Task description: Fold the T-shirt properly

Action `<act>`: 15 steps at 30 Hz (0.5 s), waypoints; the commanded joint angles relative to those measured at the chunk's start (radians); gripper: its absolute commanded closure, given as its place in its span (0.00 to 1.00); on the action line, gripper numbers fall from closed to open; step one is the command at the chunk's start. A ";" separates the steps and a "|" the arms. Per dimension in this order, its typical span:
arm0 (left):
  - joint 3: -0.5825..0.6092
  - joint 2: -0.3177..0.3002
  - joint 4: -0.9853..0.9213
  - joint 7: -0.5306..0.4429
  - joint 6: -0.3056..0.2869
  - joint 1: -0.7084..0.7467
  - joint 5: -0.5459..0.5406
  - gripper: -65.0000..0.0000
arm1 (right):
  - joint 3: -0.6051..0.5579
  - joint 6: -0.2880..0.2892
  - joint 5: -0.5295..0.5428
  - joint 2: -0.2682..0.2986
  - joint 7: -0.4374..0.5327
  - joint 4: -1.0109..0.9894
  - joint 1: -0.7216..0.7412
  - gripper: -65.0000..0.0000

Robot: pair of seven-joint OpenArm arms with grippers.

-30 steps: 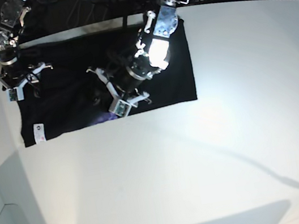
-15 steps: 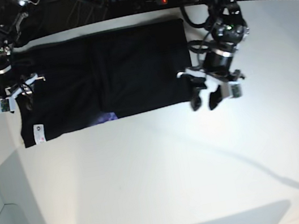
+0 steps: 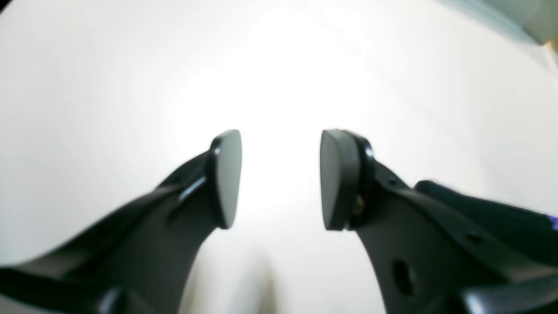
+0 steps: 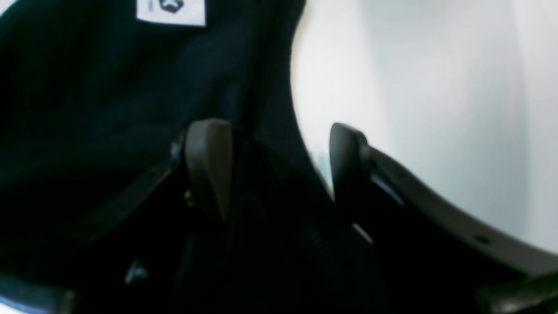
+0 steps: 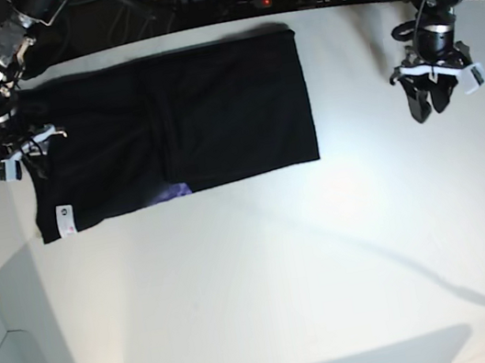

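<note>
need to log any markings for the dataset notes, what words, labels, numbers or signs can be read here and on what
No text can be read in any view.
White tag on the black T-shirt: a small dark hexagon-like logo with a mark beside it, too blurred to read.
The same tag in the base view: too small to read.
Purple mark at the shirt's lower edge: a patch of colour only, no letters visible.

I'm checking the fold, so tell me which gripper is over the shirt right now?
The right gripper, at the T-shirt's edge near the white tag. The left gripper hangs over bare table.
</note>
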 commanded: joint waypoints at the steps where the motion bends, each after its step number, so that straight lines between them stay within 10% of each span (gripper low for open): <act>1: -0.008 -0.008 0.006 -0.024 -0.008 0.004 -0.011 0.57 | 0.000 0.003 -0.034 0.009 -0.042 -0.009 -0.004 0.45; 6: -0.007 -0.007 -0.037 -0.024 -0.008 0.004 -0.012 0.57 | -0.032 0.003 -0.034 0.009 -0.040 -0.025 -0.023 0.49; 15: 0.030 -0.007 -0.083 -0.024 -0.008 0.004 -0.006 0.57 | -0.141 0.003 -0.035 0.011 -0.046 -0.023 -0.055 1.00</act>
